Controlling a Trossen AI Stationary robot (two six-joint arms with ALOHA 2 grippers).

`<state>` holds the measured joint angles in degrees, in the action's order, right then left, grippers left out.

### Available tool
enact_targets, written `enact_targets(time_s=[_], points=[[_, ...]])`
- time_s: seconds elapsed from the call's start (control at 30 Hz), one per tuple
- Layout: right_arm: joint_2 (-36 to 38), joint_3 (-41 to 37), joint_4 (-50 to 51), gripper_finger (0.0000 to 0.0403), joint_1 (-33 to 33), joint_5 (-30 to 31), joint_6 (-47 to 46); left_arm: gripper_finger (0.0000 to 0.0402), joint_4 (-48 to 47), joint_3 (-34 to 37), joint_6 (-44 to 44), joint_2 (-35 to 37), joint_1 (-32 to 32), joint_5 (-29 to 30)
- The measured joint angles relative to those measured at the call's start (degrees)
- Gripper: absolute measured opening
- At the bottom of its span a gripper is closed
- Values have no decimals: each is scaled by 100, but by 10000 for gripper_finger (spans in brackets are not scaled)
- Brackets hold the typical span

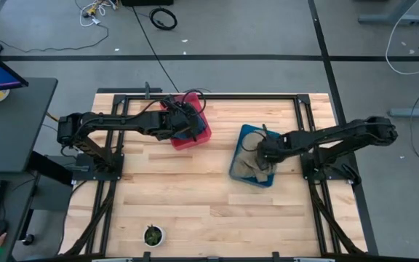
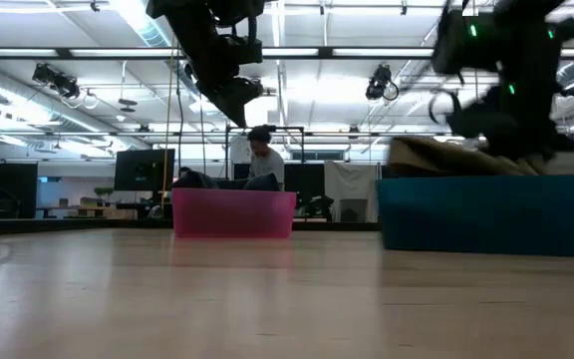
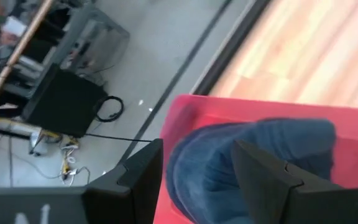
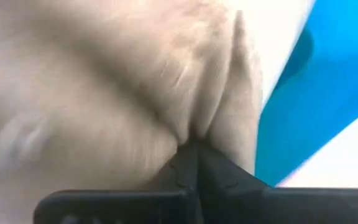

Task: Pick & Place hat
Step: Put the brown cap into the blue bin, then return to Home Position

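A tan cloth hat lies in the blue bin at the table's right; its top rises above the bin wall. My right gripper is down in that bin, shut on the hat. A dark blue hat lies in the pink bin at the table's far middle. My left gripper hovers open above the pink bin, its fingers on either side of the blue hat in the left wrist view, clear of it in the low view. My right gripper pinches a gathered fold of the tan hat between its two fingers, coming from above and the table's right. The cloth puckers into creases at the fingertips. The hat still rests in the blue bin.
A small potted plant stands near the table's near edge. The wooden table top lies bare between the bins and the plant. A person sits in the room behind the table. Cables and a monitor lie off the table's far and left sides.
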<state>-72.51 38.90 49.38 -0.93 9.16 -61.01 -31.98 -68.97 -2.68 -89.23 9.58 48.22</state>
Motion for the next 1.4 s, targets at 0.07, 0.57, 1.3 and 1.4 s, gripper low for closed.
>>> enact_targets(time_s=[0.07, 0.57, 1.3, 1.4], points=[[107, 381, 136, 5, 14, 2, 303, 197, -37, 0, 203, 0, -33, -175], [337, 2684, 1075, 6, -44, 737, 2810, 197, -550, 6, 486, 703, -795, -241], [4478, -811, -3238, 6, 228, 391, 5251, 197, 3216, 3880, 639, 4843, -146, -2863], [4988, -1185, -3293, 6, 276, 388, 5225, 197, 3226, 4103, 632, 5125, -144, -2954]])
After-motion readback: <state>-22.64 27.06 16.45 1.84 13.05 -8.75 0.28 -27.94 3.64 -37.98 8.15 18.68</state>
